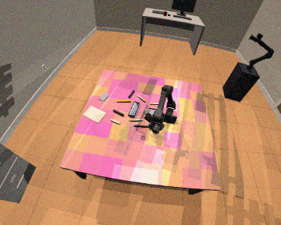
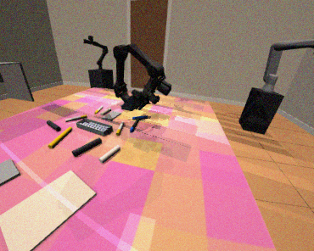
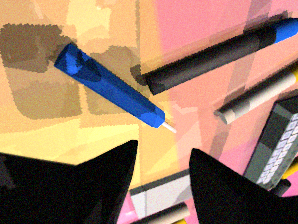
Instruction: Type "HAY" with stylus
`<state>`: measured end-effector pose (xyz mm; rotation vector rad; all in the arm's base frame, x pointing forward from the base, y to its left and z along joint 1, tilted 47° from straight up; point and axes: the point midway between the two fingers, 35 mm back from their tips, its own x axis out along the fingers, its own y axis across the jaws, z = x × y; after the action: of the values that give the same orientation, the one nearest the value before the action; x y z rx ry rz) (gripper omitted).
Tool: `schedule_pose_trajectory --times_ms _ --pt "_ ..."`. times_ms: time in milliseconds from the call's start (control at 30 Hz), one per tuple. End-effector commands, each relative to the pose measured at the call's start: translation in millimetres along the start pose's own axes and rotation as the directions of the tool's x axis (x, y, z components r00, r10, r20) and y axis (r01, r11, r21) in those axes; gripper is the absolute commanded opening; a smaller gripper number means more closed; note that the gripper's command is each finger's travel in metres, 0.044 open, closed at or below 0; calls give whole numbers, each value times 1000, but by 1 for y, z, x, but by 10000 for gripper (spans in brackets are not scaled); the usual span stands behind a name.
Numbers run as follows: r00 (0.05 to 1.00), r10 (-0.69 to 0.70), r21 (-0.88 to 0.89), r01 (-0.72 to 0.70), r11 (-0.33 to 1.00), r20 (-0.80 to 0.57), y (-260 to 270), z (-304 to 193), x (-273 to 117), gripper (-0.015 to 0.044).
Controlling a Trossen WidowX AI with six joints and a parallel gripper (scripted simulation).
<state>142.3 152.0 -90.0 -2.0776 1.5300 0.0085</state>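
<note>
The blue stylus (image 2: 140, 117) (image 3: 114, 94) with a thin white tip lies on the table. In the wrist view it lies up and left of my fingertips, its tip pointing down right. My gripper (image 3: 163, 151) is partly open, with nothing between its fingers. It hangs above the table near the stylus, not touching it. In the top view the arm hides the stylus. The small dark keyboard (image 1: 134, 109) (image 2: 94, 126) (image 3: 281, 142) with pale keys lies flat; in the wrist view it is partly cut off at the right edge.
A black marker with a blue end (image 1: 142, 125) (image 2: 135, 124) (image 3: 210, 62) lies close to the stylus. A white-and-yellow marker (image 2: 120, 128) (image 3: 260, 97) lies between it and the keyboard. A grey block (image 2: 113, 115) (image 3: 159, 197) and several other markers lie around the keyboard.
</note>
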Motion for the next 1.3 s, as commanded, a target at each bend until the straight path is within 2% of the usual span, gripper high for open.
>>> schedule_pose_trajectory --times_ms 0,267,467,1267 --pt "1000 4 -262 -6 965 -7 3 -1 3 150" --pt "1000 4 -617 -8 787 -7 3 -1 4 150" --pt "1000 4 -791 -8 612 -8 5 0 7 150" --pt "1000 4 -807 -8 590 -8 8 3 15 150"
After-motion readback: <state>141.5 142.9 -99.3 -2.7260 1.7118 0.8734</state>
